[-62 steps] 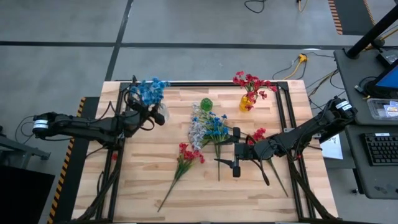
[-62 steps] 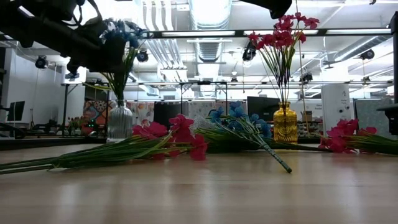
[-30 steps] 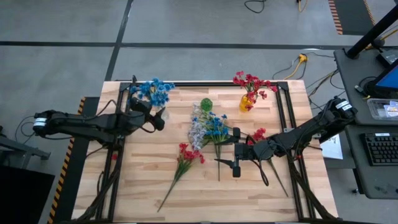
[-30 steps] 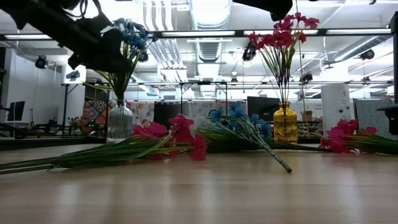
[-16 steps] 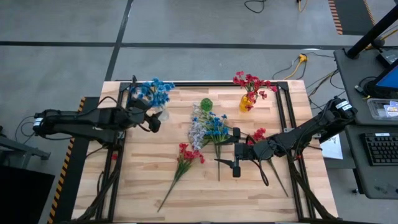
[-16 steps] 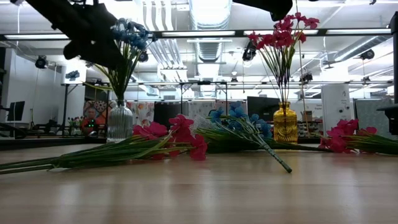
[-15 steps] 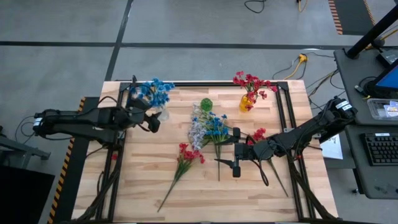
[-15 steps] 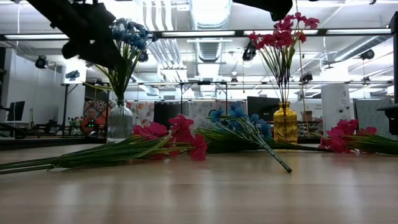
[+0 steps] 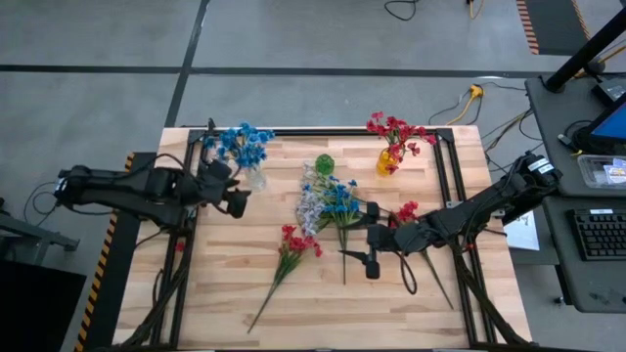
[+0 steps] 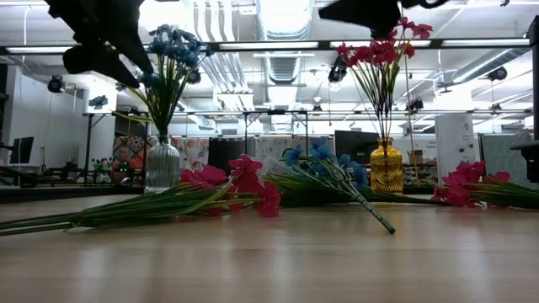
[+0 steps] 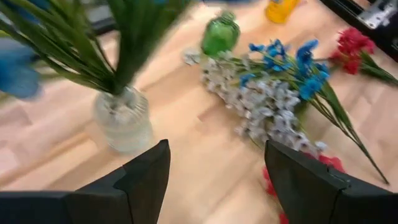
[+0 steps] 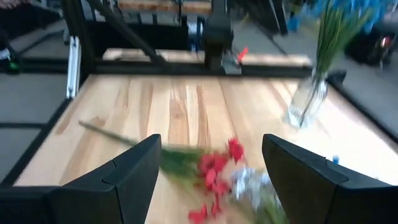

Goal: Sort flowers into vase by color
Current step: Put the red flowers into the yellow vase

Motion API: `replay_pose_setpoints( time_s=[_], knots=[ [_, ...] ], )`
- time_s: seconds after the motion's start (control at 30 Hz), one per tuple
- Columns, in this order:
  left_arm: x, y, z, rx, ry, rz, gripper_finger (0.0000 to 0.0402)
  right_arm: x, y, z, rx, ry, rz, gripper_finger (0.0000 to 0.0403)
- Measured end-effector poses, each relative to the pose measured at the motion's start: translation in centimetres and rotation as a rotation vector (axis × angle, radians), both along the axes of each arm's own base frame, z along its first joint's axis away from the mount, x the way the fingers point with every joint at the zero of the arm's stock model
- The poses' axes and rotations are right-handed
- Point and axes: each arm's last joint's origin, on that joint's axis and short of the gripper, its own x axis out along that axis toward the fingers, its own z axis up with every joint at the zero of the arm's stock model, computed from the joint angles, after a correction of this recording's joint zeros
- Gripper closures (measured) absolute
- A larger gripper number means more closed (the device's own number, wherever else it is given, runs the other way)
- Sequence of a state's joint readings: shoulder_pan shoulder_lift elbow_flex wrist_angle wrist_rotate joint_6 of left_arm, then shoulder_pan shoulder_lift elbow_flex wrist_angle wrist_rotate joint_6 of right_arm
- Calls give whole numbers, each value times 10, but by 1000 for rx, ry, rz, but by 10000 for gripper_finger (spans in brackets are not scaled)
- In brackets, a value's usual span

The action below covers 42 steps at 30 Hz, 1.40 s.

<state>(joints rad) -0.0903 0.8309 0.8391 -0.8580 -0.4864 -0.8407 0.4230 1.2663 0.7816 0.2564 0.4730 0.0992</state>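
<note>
Blue flowers (image 9: 241,144) stand in a clear vase (image 11: 124,118) at the table's far left. Red flowers (image 9: 395,130) stand in a yellow vase (image 10: 386,167). A green vase (image 9: 325,163) stands between them with nothing in it. White and blue flowers (image 9: 327,200), a red spray (image 9: 293,243) and another red spray (image 9: 406,212) lie flat on the table. My left gripper (image 9: 238,200) hangs open and holds nothing, just near-left of the clear vase. My right gripper (image 9: 371,238) hovers open beside the right red spray, above the table's middle.
A black frame (image 9: 445,176) runs along the table's edges. The lying sprays' long green stems (image 9: 262,311) reach toward the near edge. Bare wood (image 9: 225,284) lies at the near left. In the low view, the room beyond the table shows screens and lamps.
My left gripper has drawn back from the clear vase toward the table's near edge, has risen, and has rolled and tipped downward; its fingers stay open. The blue flowers stay upright in the vase. My right gripper has tipped slightly in place.
</note>
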Motion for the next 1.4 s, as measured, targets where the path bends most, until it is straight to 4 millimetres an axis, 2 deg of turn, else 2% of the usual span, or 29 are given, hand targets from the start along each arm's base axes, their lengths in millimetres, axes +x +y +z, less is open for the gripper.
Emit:
replay_pose_setpoints(
  time_s=[0.27,0.4,0.63,0.93,1.1,1.4],
  knots=[
    [11,-33,-12,-83,35,-85,154,-9,-5,-21,120,225,-98,131],
    [14,-50,-18,-130,46,-107,154,-17,-9,-24,173,377,-191,131],
    [17,-80,-31,-188,84,-138,155,-42,-18,-23,272,704,-418,131],
    [39,-115,-57,-182,120,-204,155,-72,-23,-34,454,1072,-589,131],
    [49,-126,-72,-166,149,-214,155,-81,-26,-42,469,1154,-659,121],
    [56,-135,-91,-156,200,-177,155,-97,-35,-71,454,1229,-735,79]
  ],
)
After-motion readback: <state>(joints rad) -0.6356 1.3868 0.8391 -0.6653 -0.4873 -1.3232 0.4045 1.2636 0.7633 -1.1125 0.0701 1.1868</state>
